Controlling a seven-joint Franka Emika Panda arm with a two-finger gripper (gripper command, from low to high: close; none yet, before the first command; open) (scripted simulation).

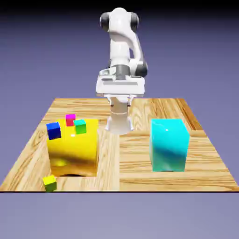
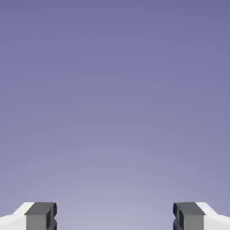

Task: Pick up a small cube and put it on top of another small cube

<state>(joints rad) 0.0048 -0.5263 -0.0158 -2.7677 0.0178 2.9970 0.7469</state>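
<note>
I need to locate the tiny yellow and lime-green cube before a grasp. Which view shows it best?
The exterior view: the small cube sits in plain sight at the table's near edge, toward that view's left. The hand view shows only backdrop beyond the open gripper, no cube.

Yellow-and-lime small cube, big yellow block — cyan block, wood-grain table

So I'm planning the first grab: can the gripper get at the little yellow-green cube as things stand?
Probably yes. The small cube sits alone at the table's near edge, just in front of the big yellow block, nothing on it. The gripper is open and empty.
</note>
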